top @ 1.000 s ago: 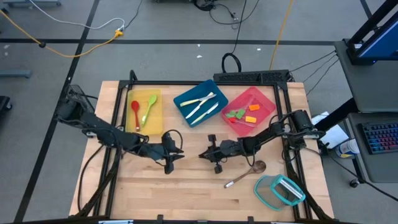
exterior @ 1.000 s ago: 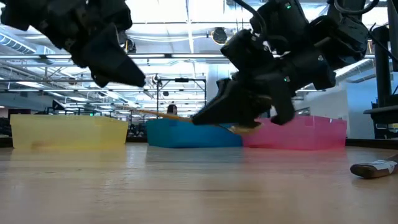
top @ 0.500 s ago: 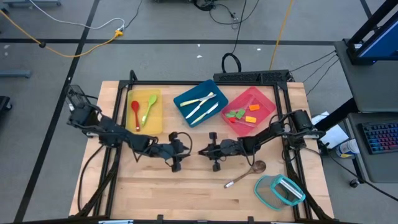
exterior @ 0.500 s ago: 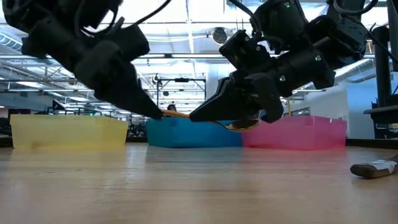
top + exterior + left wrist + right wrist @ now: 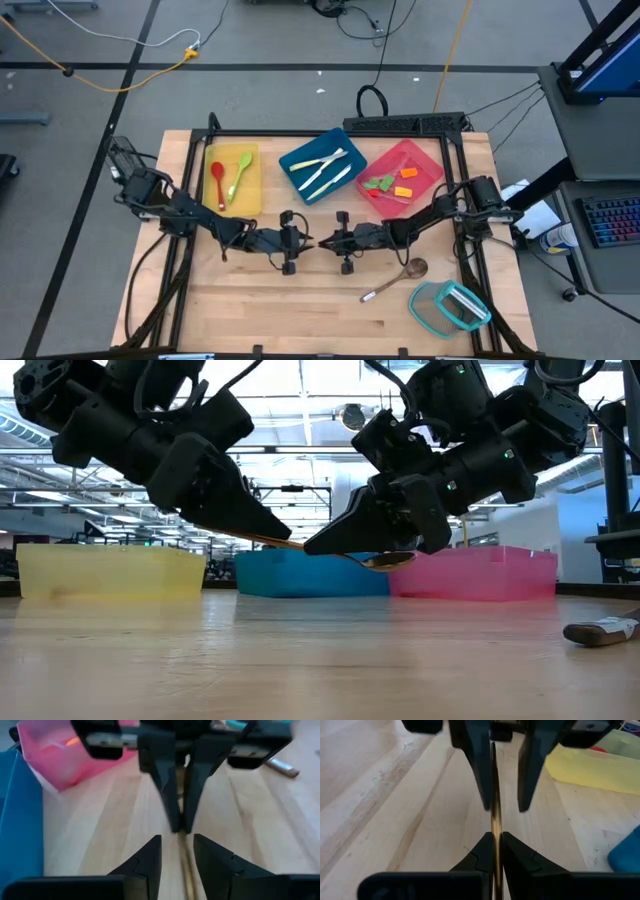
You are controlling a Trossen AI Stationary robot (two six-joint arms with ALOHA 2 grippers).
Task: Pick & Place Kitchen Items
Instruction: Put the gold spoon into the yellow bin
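Observation:
A brown wooden spoon hangs above mid-table, held by my right gripper, which is shut on it. Its bowl lies under that gripper, and its handle points toward the table's left. My left gripper faces it, open, one finger on each side of the handle's free end. A second wooden spoon lies flat on the table at the near right. Red and green spoons lie in the yellow tray, cream knives in the blue tray, and small pieces in the pink tray. My right gripper pinches the spoon's handle between its two fingers, ahead of the bowl. The fingers come nearly level from the table's right and lie along the handle. The spoon is lifted clear, almost level, bowl end slightly lower. Whether my left gripper touches the handle, I cannot tell.
The yellow tray, blue tray and pink tray stand side by side along the table's far edge. A teal-rimmed clear container lies at the near right corner. Bare wood stretches along the near left.
My left gripper has moved toward the table's right and down, toward my right gripper, and has rolled. Its fingers now stand on either side of the spoon handle's free end. The spoon has stayed where it was.

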